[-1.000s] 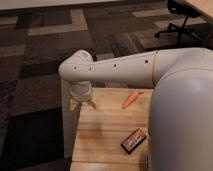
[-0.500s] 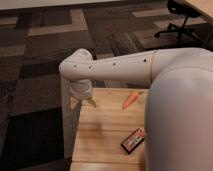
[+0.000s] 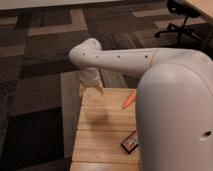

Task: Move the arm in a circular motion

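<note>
The arm (image 3: pixel 125 60) is a thick off-white tube with a row of small dark holes. It reaches from the big rounded body at the right to a rounded elbow (image 3: pixel 85 51) at the centre left. From the elbow the ribbed wrist hangs down. The small tan gripper (image 3: pixel 90 89) hangs over the far left edge of the wooden table (image 3: pixel 100 132) and holds nothing that I can see.
An orange carrot-like item (image 3: pixel 129 99) lies on the table's far side. A dark packet with red print (image 3: pixel 130 143) lies nearer, by the robot's body. A black office chair (image 3: pixel 181 20) stands at the top right on patterned carpet (image 3: pixel 35 75).
The elbow and gripper have moved up and to the right in the view, away from the table's near left side. The items on the table have not moved.
</note>
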Available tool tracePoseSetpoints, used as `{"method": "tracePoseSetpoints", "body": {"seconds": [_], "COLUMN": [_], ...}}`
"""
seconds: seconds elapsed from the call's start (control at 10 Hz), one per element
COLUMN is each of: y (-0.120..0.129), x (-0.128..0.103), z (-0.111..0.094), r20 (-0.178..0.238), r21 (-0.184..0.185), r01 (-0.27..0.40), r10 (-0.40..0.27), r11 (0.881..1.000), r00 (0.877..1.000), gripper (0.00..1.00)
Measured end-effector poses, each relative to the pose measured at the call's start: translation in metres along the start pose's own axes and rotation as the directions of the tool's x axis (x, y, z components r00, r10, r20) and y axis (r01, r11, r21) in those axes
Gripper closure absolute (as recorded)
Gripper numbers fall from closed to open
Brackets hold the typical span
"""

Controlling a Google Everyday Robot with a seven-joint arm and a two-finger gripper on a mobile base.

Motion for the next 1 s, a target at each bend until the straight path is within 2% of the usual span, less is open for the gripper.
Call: {"method": "tracePoseSetpoints", "body": {"seconds": [0.2,0.3,0.4,0.5,0.6,0.7,0.8,0.9,1.0], "y": [-0.049,-0.088,-0.104,-0.13,-0.154,-0.182,-0.211,-0.221,-0.231], "x": [-0.023,-0.031,-0.033,-0.028,-0.018,0.001,0.029,0.044,0.077], "z": [0.002,0.003,0.003,0.006,0.004,0.002,-0.001,-0.004,-0.009], "r20": [0.014,0.023,0.028,0.035,0.042,0.052,0.064,0.074,0.087], "r21": [0.016,0.021,0.02,0.015,0.014,0.016,0.027,0.032,0.048], "r01": [-0.019,-0.055,-0.071,-0.109,-0.154,-0.217,-0.286,-0.315,-0.36], "r10": [0.019,0.054,0.071,0.109,0.153,0.216,0.283,0.312,0.355], "r11": [1.0,0.998,0.997,0.994,0.988,0.976,0.958,0.949,0.932], "r00": [1.0,0.998,0.997,0.993,0.987,0.975,0.957,0.947,0.931], "gripper": [0.35,0.35,0.35,0.35,0.35,0.35,0.35,0.35,0.35]}}
